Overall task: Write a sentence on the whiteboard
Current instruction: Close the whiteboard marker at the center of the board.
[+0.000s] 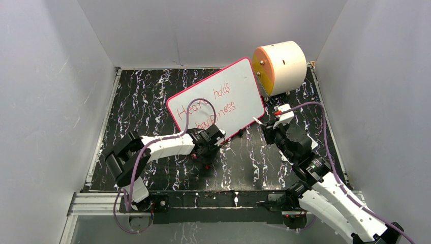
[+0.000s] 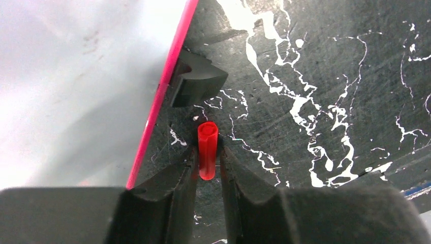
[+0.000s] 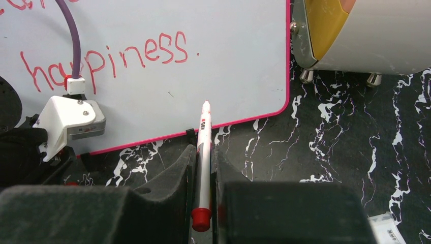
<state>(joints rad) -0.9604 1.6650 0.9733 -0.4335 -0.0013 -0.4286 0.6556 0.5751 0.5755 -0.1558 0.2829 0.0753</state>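
The whiteboard (image 1: 239, 86) leans tilted at the back of the table, with the red sentence (image 1: 206, 108) on it in two slanted lines; in the right wrist view its last word (image 3: 106, 61) reads "happiness". My left gripper (image 2: 207, 155) is at the board's near edge (image 2: 162, 91), low over the table, its jaws shut on a short red cap (image 2: 207, 147) that pokes out past the fingertips. My right gripper (image 3: 203, 152) is shut on a white marker (image 3: 204, 132), whose tip points at the board's lower right part.
A cream cylinder with an orange face (image 1: 282, 66) stands on small feet right behind the board's right end. A black foot (image 2: 195, 79) props the board's rim. Grey walls close in the black marbled table (image 1: 152, 101). A white packet (image 3: 386, 226) lies at the far right.
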